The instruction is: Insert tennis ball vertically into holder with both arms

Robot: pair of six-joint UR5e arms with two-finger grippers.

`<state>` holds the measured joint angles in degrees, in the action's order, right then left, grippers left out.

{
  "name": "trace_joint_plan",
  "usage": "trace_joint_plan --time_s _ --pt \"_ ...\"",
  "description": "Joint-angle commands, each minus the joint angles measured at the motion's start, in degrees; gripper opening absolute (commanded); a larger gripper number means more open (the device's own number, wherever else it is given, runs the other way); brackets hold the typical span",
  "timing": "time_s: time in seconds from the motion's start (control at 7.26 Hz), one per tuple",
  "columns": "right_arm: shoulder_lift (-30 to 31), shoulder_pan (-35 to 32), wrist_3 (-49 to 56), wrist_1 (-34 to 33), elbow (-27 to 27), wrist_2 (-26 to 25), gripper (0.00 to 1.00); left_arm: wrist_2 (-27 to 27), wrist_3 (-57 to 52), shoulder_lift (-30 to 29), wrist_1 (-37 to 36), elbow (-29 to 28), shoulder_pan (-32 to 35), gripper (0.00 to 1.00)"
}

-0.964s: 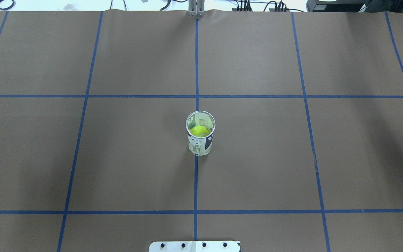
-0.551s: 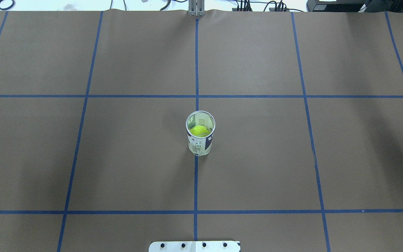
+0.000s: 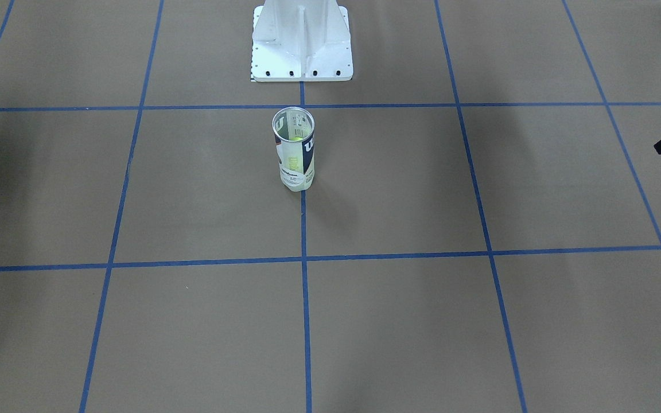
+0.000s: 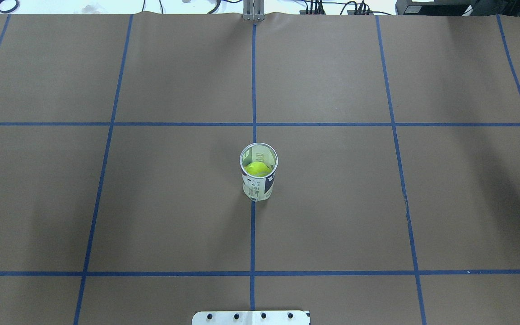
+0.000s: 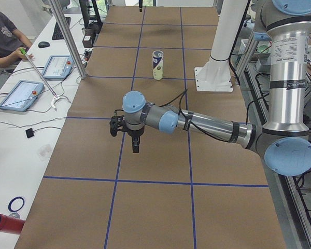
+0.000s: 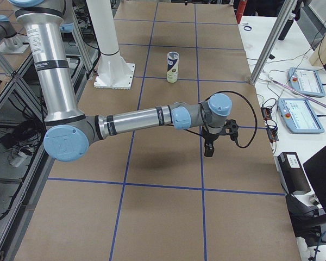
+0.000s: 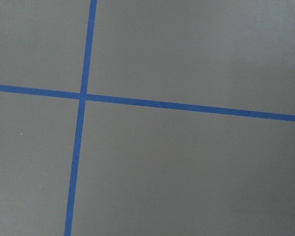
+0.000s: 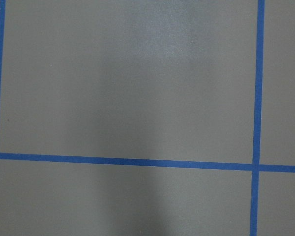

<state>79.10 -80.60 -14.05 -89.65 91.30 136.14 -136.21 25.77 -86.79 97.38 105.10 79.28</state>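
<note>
The holder (image 4: 258, 174) stands upright in the middle of the table (image 4: 174, 203), right on the central blue tape line (image 4: 253, 234) of the grid that marks the brown paper cover. Its silver rim faces up and its mouth is open. The tennis ball (image 4: 257, 168) sits inside it, seen as a yellow-green patch below the rim from overhead. From the front-facing camera the holder's navy and white label shows, and the white base pedestal (image 3: 302, 43) stands just behind it, apart from it.

Neither arm is near the holder. The left arm (image 5: 212, 124) stretches out low over the table towards the robot's left end, and its left pincer (image 5: 136, 142) points straight down at the paper, well apart from the holder. The right arm (image 6: 136, 119) reaches out in the same way on the other side, with the right pincer (image 6: 209, 149) also pointing down. Only the side cameras show these pincers properly, and both are spread wide open. Nothing can be seen held in either.

Both wrist cameras show only brown paper and crossing blue tape lines.

A person (image 5: 5, 39) sits at a white side bench beside two control tablets (image 5: 62, 66).
</note>
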Motion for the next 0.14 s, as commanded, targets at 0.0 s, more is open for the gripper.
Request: trace_joint_plan --time_s 0.0 --pt "0.0 0.0 -0.1 0.0 0.1 0.0 0.99 -0.2 0.1 0.1 0.4 0.0 0.0 0.99"
